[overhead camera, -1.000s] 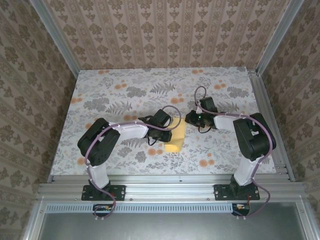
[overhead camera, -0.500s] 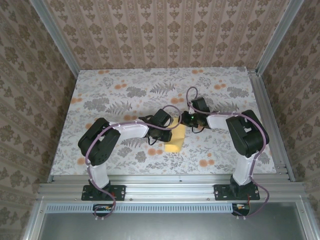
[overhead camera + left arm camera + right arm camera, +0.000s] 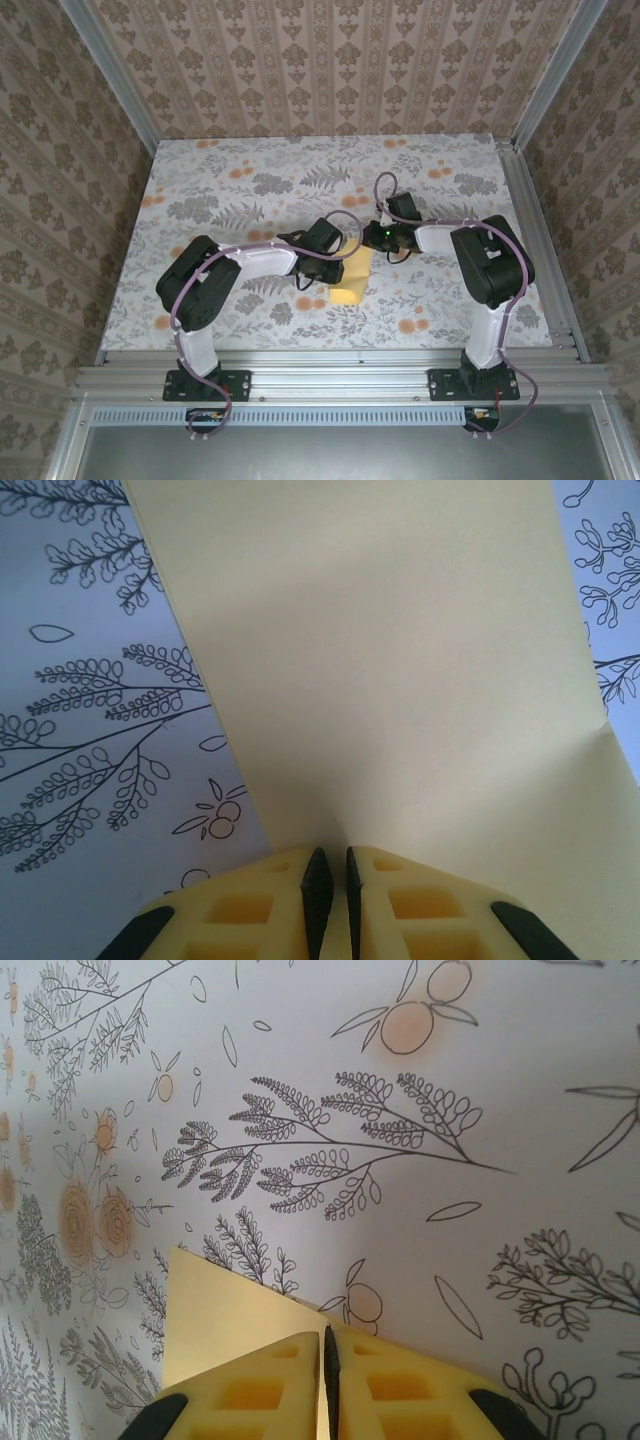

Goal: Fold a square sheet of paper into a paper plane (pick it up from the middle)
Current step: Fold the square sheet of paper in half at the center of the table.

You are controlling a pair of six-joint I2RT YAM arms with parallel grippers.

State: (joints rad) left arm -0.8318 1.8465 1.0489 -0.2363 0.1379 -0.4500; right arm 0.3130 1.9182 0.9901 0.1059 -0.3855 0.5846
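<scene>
Early going on the flower-printed table (image 3: pixel 220 170): thin mustard-yellow square sheet of paper (image 3: pixel 350 282) held at centre between the arms, apparently doubled into a strip, one crease visible. No dart shape yet; nose and wing folds left. Left gripper (image 3: pixel 332 855) pressed nearly together, pinching the sheet. Right gripper (image 3: pixel 328 1332) likewise, seemingly nipping its edge.

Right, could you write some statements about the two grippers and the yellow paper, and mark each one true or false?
1. The left gripper is shut on the yellow paper. True.
2. The right gripper hangs wide open, holding nothing. False: it is shut on an edge of the paper.
3. The paper is at the far edge of the table. False: it is between the two grippers, nearer the arm bases.
4. The table cover shows leaves and orange flowers. True.
</scene>
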